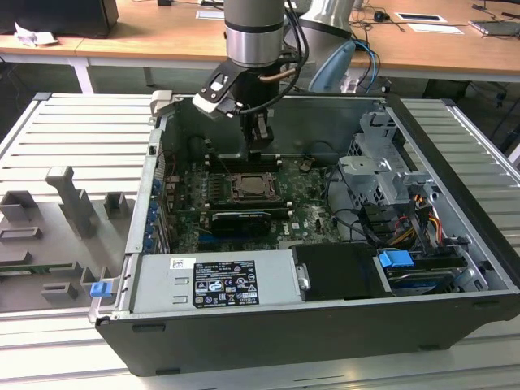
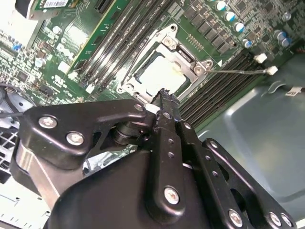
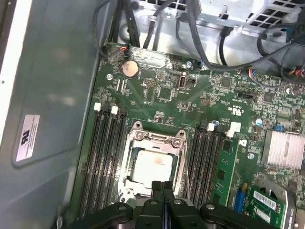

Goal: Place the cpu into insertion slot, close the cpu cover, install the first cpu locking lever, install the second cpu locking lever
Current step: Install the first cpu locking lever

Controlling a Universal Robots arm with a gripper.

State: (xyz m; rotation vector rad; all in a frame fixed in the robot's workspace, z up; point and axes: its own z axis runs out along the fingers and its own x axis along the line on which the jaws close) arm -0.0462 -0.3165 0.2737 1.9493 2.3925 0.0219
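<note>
The cpu point(image 3: 151, 167) lies flat in the insertion slot point(image 1: 255, 189), its pale top showing through the window of the cpu cover point(image 3: 157, 139), which lies down around it. In the second wrist view the cpu point(image 2: 159, 76) sits just beyond my fingertips, framed by the cover point(image 2: 180, 47). A thin metal lever point(image 2: 238, 71) sticks out from a socket corner across the memory slots. My gripper point(image 3: 163, 188) hangs just above the socket's near edge, shut with nothing between its black fingers point(image 2: 167, 109). In the exterior view the gripper point(image 1: 258, 151) stands over the slot inside the open computer case.
Long black memory slots point(image 3: 102, 157) flank the socket on both sides. The grey case wall point(image 3: 47, 95) rises close by. A power supply point(image 1: 211, 280), a drive cage point(image 1: 382, 175) and loose cables point(image 1: 357, 219) fill the case toward the exterior view's right and front.
</note>
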